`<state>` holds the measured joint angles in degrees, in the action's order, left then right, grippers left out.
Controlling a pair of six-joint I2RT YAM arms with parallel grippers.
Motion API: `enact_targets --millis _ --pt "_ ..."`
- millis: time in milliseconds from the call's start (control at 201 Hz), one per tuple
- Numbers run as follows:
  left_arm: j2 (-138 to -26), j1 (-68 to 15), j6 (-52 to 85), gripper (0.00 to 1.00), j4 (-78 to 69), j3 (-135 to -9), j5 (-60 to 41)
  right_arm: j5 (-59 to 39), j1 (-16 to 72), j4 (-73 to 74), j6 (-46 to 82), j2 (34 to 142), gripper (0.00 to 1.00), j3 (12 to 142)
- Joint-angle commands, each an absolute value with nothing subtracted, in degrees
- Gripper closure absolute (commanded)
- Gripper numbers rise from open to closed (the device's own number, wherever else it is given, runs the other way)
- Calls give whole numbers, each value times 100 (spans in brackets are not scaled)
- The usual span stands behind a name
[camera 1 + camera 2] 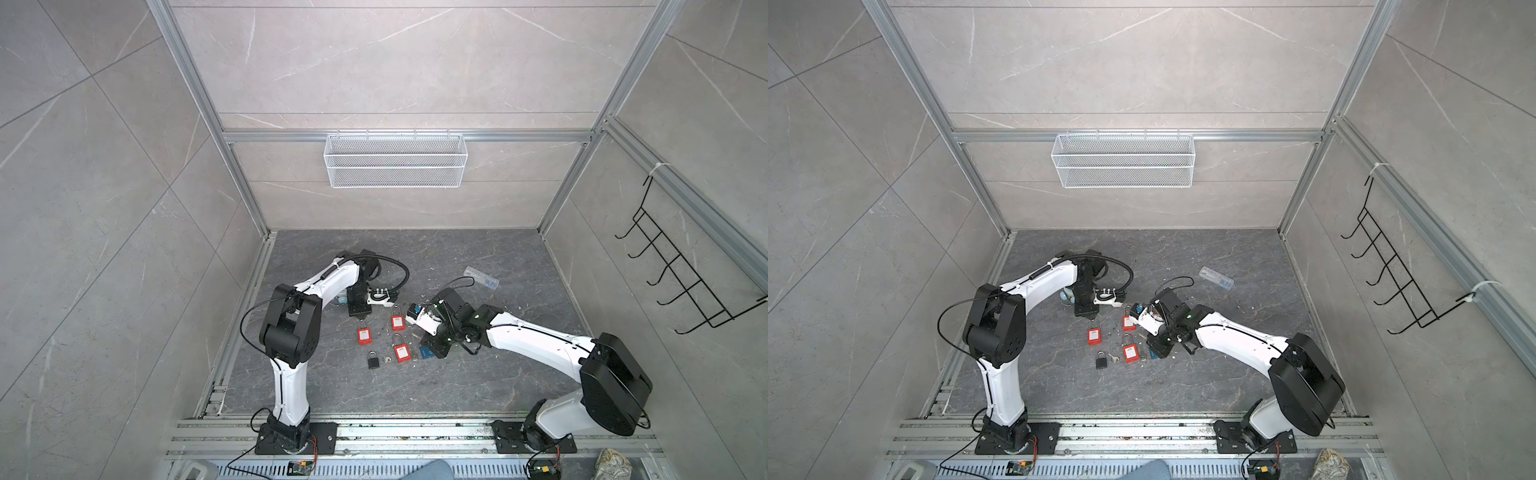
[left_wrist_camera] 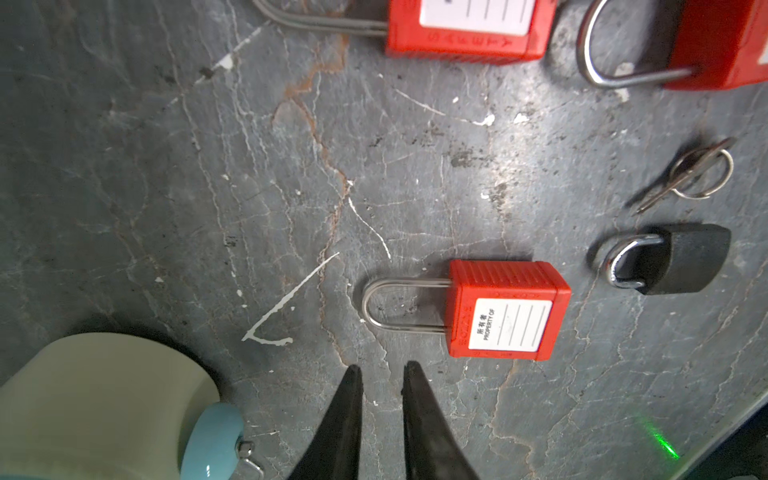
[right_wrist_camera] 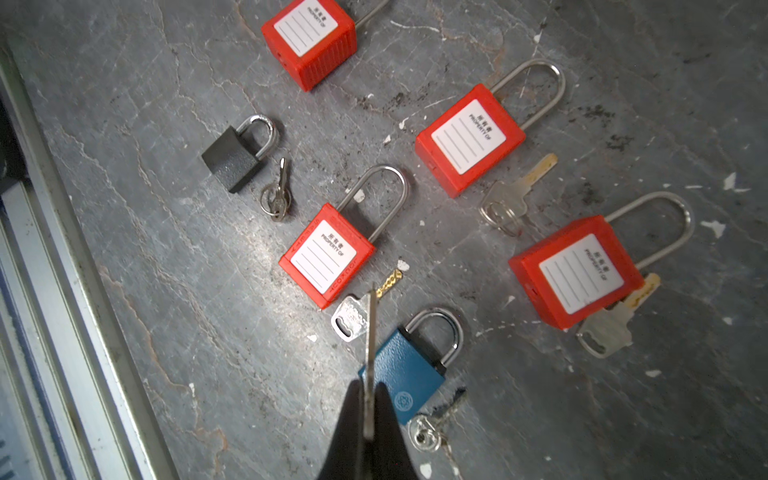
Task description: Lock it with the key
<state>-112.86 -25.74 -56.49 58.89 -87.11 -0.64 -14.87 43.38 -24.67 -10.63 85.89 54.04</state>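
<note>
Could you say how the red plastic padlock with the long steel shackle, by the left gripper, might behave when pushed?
Lying flat on its boxy body, the red plastic padlock would probably slide, not roll. Its long steel shackle looks rigid but smooth, so a pinch there might slip.

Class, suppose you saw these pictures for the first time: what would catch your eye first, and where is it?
The red padlocks lie scattered with loose keys on the dark floor. The right pincer is shut on a key held edge-on above the blue padlock; the left pincer, slightly open and empty, hovers by one red padlock.
</note>
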Motion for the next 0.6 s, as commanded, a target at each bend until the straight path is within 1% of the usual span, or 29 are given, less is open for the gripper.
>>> enact_targets --millis 0,124,249,329,413,528,593 --pt "-11084 -2477 -5412 78 5703 -8857 -265 -1412 4450 -2200 -523 8596 95 5613" --pt "-10777 -2310 -5209 78 5431 -8779 -445 -1244 4687 -2167 -43 8726 96 5767" --pt "-10070 -1992 -4613 78 4650 -8327 -858 -993 4998 -1928 658 9006 97 5979" --pt "-9485 -1781 -4163 77 3973 -7791 -1182 -828 5201 -1769 1043 9238 97 6188" --pt "-8825 -1567 -3631 77 3284 -7101 -1545 -951 5313 -1687 1358 9623 96 6520" --pt "-7964 -1236 -2727 75 2316 -6175 -1884 -956 5368 -1877 1727 10239 96 7144" --pt "-7551 -1053 -2371 74 2005 -5722 -2174 -942 5362 -2041 1950 10604 96 7497"
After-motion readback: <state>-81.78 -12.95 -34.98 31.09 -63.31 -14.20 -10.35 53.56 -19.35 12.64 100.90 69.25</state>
